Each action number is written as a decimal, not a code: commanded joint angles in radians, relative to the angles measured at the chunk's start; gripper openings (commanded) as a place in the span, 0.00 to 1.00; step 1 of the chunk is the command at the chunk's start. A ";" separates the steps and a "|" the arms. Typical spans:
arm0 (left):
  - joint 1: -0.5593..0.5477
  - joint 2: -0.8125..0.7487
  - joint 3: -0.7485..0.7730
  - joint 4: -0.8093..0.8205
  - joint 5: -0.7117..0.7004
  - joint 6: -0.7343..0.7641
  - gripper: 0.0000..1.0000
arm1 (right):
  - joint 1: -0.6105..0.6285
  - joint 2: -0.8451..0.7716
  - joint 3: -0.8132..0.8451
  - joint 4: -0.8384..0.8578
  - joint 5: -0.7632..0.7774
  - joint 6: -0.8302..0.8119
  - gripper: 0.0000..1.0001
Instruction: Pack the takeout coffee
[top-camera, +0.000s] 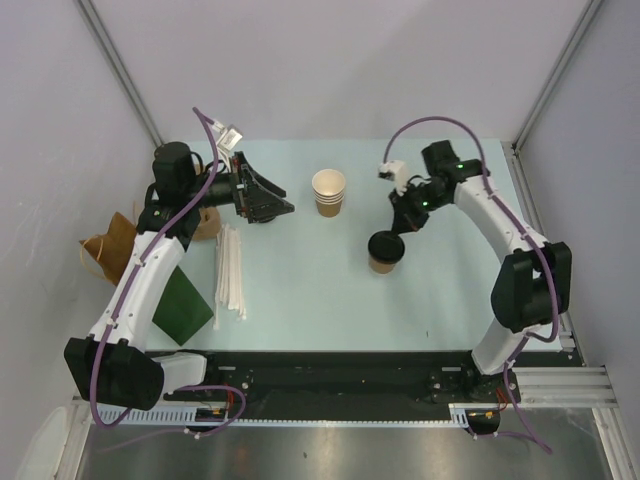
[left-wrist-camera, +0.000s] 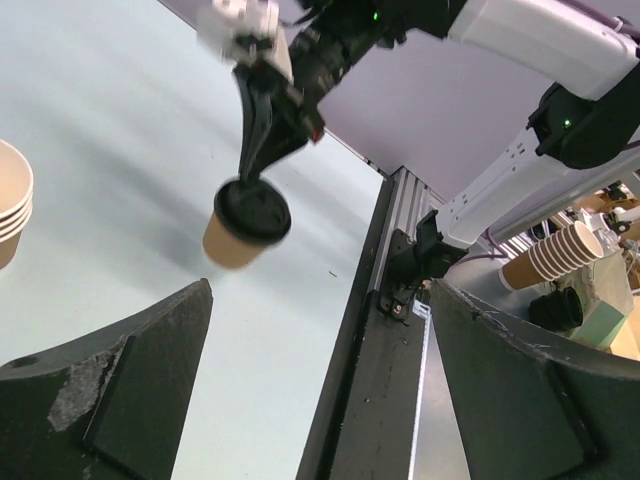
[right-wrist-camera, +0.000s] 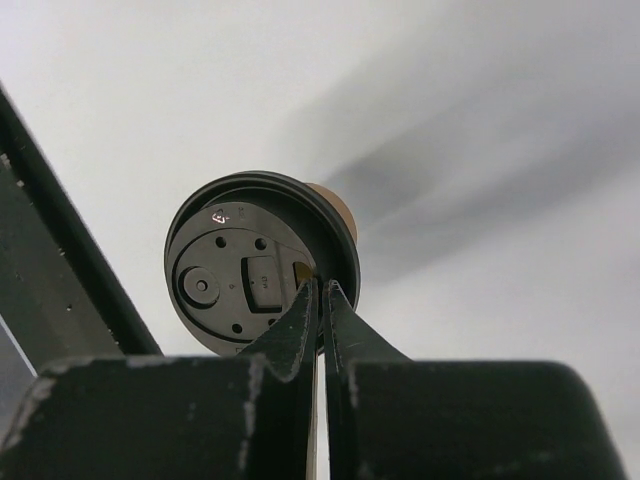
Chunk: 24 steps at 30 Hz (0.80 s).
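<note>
Right wrist view: the right tool pinches the lid rim of the coffee cup, jaws nearly together. The left tool gapes wide toward the worktop's right side, holding nothing.

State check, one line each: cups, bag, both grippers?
takeout coffee: lid on, pinched at the lid's rim.
right gripper: shut on the takeout coffee.
left gripper: open, empty.
cup stack: nested, upright, no lid.
green bag: standing open on the table.
</note>
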 joint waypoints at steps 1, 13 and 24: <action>0.009 -0.004 0.023 -0.015 -0.009 0.046 0.96 | -0.148 -0.067 0.033 -0.072 0.010 0.025 0.00; 0.009 -0.011 0.021 -0.051 -0.014 0.090 0.96 | -0.199 -0.186 -0.118 -0.121 -0.063 0.074 0.00; 0.009 -0.016 0.013 -0.061 -0.018 0.098 0.96 | -0.340 -0.269 -0.244 -0.148 0.021 -0.010 0.00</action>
